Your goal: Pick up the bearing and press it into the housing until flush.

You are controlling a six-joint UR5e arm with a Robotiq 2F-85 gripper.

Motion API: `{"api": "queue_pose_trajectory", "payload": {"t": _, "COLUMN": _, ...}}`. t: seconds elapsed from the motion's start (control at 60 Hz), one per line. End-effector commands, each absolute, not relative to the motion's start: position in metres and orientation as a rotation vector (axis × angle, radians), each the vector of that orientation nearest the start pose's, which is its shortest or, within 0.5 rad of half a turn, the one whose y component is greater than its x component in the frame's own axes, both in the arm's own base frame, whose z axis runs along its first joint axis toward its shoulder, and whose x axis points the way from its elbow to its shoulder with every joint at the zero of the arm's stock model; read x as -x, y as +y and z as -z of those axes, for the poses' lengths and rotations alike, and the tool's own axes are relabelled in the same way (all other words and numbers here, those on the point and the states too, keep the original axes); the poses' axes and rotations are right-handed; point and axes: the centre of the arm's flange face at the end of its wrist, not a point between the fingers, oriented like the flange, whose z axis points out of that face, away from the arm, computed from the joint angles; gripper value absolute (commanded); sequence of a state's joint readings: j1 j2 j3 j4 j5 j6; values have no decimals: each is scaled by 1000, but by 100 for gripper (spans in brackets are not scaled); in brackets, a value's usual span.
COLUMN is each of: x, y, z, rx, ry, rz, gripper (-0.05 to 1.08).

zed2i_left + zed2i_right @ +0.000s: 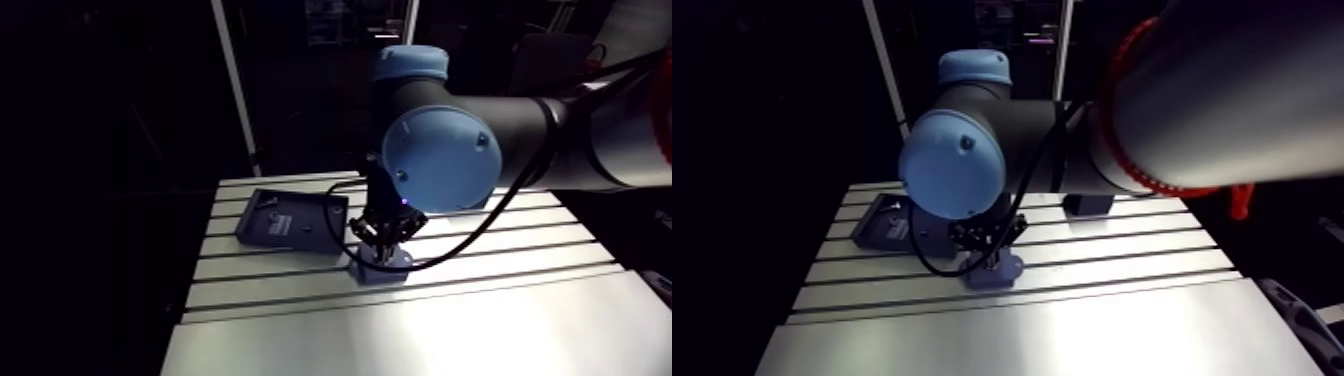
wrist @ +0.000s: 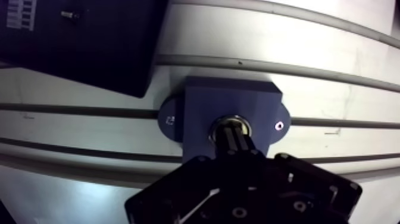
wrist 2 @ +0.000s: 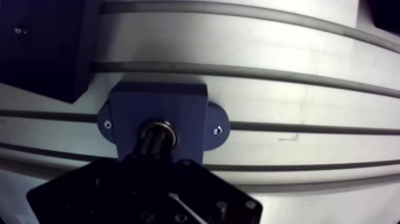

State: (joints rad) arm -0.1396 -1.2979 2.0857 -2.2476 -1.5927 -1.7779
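Note:
A blue housing block [image 2: 202,101] with two screwed side ears stands on the slotted aluminium table [image 2: 333,65]. A metal bearing ring [image 2: 221,124] sits in its round bore; I cannot tell how deep. My gripper [image 2: 233,134] comes straight down on the bore. Its two dark fingers [image 2: 229,144] are pressed together and their tips rest on the bearing, hiding its middle. In the arm view the gripper [image 1: 383,243] stands upright over the housing [image 1: 396,266] near the table's middle.
A dark flat plate [image 1: 290,220] with a small screw and a white label lies just beyond the housing, to its left in the arm view. A black block [image 1: 1087,205] stands at the table's back. Long slots [image 3: 309,128] run across the table.

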Motion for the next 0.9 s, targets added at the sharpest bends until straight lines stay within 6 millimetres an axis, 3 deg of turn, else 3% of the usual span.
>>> {"api": "queue_pose_trajectory", "payload": {"t": 0.017, "x": 493, "y": -63, "z": -183, "rx": 105, "ry": 3027, "rz": -2, "gripper": 107}}
{"api": "queue_pose_trajectory", "payload": {"t": 0.667, "x": 490, "y": -63, "z": -180, "rx": 103, "ry": 3019, "rz": -2, "gripper": 107}}
{"api": "queue_pose_trajectory", "payload": {"t": 0.9, "x": 494, "y": -62, "z": -190, "rx": 98, "ry": 3041, "rz": -1, "gripper": 107}}
